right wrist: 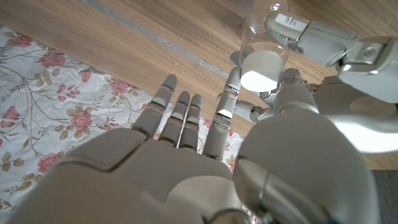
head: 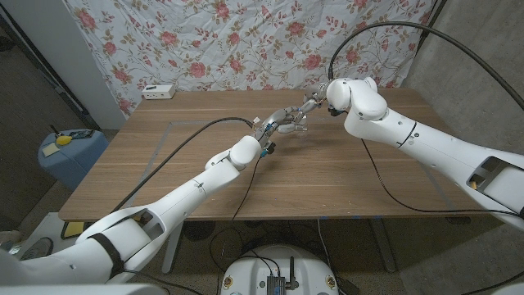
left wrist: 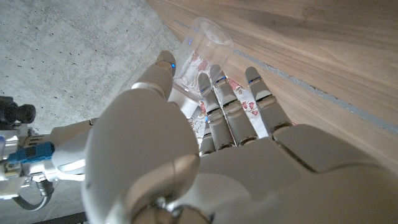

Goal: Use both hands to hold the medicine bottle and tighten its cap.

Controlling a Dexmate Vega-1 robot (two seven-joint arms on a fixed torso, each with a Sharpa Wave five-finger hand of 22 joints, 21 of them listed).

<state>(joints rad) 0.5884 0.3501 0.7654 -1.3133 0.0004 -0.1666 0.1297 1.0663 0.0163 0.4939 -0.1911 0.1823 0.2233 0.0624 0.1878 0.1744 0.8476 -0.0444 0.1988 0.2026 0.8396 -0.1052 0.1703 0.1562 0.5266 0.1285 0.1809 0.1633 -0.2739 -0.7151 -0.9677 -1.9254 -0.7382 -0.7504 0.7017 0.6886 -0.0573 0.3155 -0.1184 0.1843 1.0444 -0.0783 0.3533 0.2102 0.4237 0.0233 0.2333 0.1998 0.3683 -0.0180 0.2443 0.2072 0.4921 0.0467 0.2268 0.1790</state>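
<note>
While held aloft: bottle (left wrist: 202,53) nearer than white box (head: 159,92)

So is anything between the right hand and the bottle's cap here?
Nothing visible. In the right wrist view the right hand's fingertips reach right up beside the white cap, with the left hand around the clear medicine bottle. Actual contact with the cap can't be confirmed.

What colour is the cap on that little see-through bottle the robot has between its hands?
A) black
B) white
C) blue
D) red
B: in the right wrist view the clear medicine bottle ends in a white cap, with fingers of the right hand on the cap and the left hand holding the bottle's body.
</note>
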